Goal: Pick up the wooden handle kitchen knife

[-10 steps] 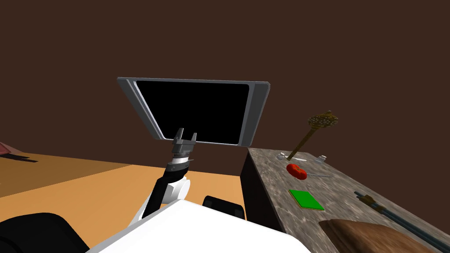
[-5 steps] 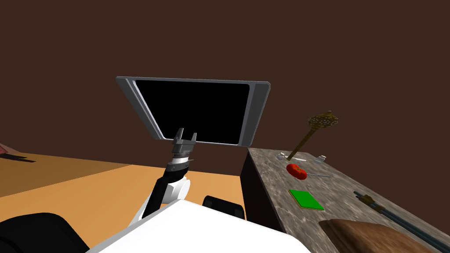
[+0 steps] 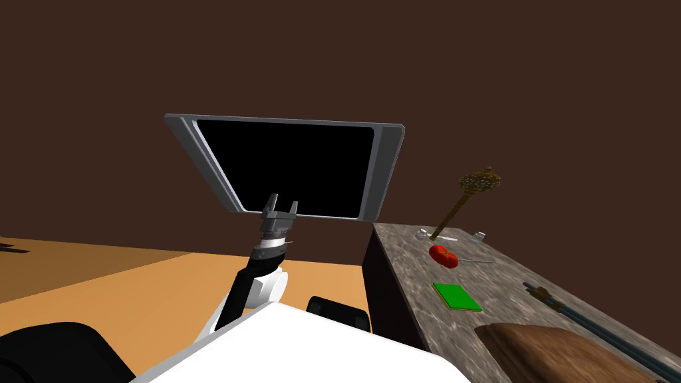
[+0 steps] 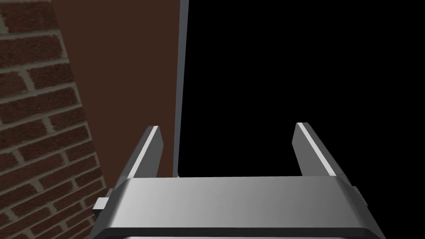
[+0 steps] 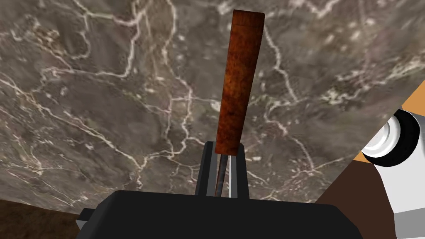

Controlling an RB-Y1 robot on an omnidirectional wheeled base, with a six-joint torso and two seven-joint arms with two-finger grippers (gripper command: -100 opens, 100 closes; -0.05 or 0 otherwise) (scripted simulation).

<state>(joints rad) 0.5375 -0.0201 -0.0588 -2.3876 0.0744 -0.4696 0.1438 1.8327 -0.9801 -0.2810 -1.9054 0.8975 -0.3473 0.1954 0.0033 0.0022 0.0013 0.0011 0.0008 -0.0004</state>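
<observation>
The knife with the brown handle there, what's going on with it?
The robot's right pincer is shut on the knife, gripping it where the reddish-brown wooden handle meets the blade, with the handle pointing out over a grey marbled counter. I cannot tell whether it is lifted clear. The left pincer is open and holds nothing, raised in front of the robot.

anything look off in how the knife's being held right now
The right end effector is shut on the kitchen knife at its thin blade, right below the wooden handle, which juts out ahead over the marble countertop. Gripping the blade instead of the handle looks odd.
</observation>
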